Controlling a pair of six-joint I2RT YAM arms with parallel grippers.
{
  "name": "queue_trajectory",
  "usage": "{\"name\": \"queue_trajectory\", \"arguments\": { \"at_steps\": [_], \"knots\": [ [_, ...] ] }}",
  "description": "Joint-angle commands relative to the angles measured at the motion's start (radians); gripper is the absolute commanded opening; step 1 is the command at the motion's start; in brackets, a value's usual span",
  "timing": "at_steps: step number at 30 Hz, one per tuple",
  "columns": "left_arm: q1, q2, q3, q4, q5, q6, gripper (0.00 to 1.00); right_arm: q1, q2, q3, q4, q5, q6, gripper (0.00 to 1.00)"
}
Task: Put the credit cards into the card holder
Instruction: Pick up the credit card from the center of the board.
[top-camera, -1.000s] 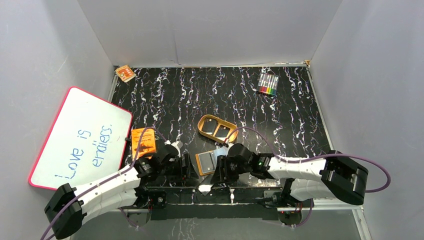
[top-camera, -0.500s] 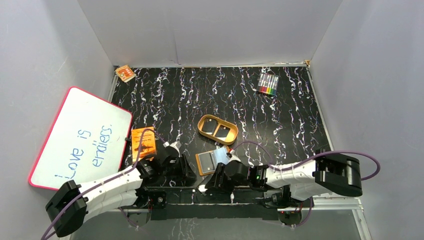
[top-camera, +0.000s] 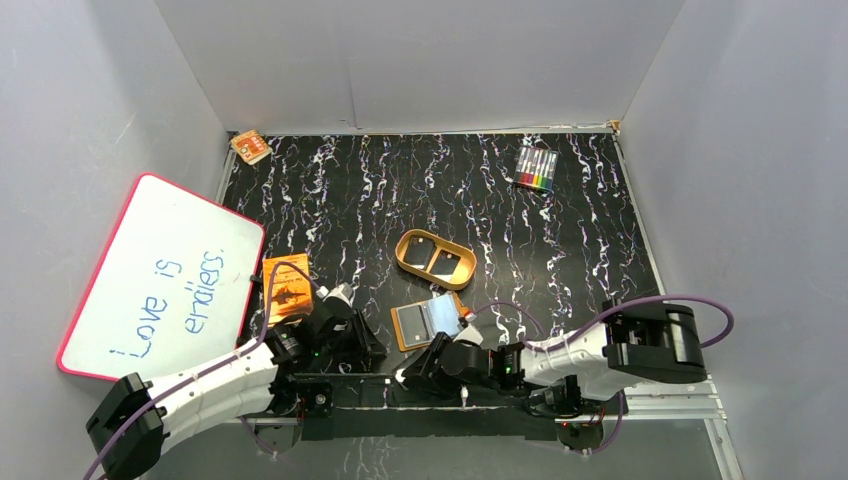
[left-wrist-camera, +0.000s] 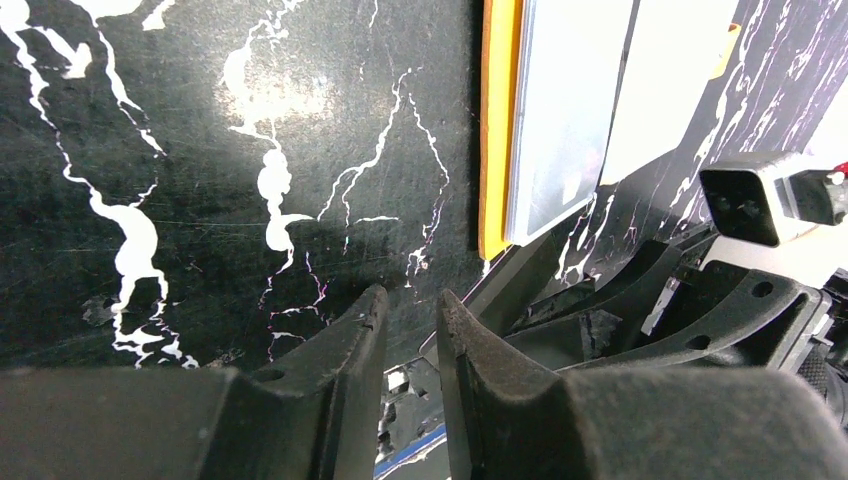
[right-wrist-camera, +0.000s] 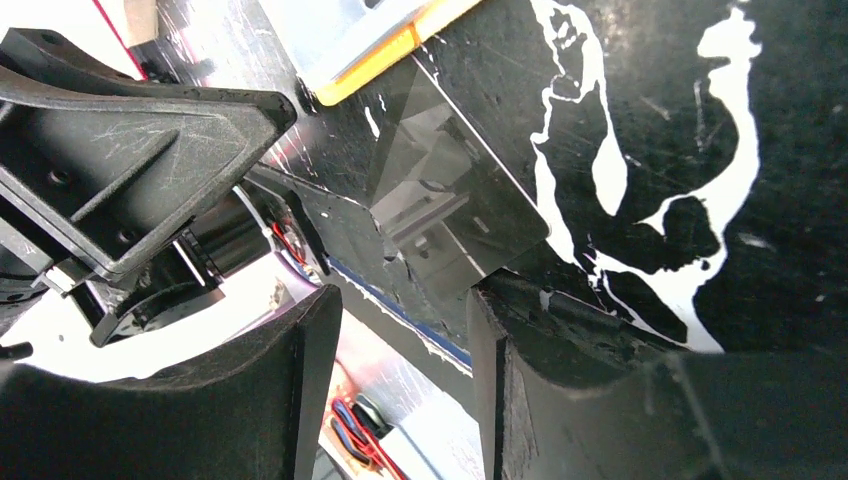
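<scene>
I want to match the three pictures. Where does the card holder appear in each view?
Top external: the card holder lies open near the front edge of the table, between the two arms.
Left wrist: upper right of centre, orange edge and pale sleeves.
Right wrist: at the top edge, left of centre, only a corner showing.
Shared landmark: the black tabletop with white veins.

Narrowly parted left fingers hover near card holder.
</scene>
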Motion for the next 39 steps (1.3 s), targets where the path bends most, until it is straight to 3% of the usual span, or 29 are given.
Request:
{"name": "queue_trajectory", "arguments": {
  "at_steps": [1,14,29,33,39],
  "knots": [
    [-0.004,-0.015,-0.015,-0.019,-0.023,-0.018,0.23,0.039,0.047,-0.019,-0.008,0.124,0.099,0.58],
    [-0.004,0.124,-0.078,0.231,0.130,-0.012,0.21,0.095,0.075,-0.066,-0.014,0.234,0.216,0.55],
    [-0.039,0.295,-0.080,0.333,0.293,0.023,0.10,0.113,0.055,-0.083,-0.017,0.296,0.234,0.49],
    [-0.055,0.343,-0.099,0.396,0.320,0.012,0.07,0.117,0.057,-0.097,0.051,0.327,0.203,0.43],
    [-0.089,0.403,-0.119,0.461,0.317,-0.007,0.03,0.119,0.009,-0.082,0.104,0.398,0.073,0.19]
  ]
}}
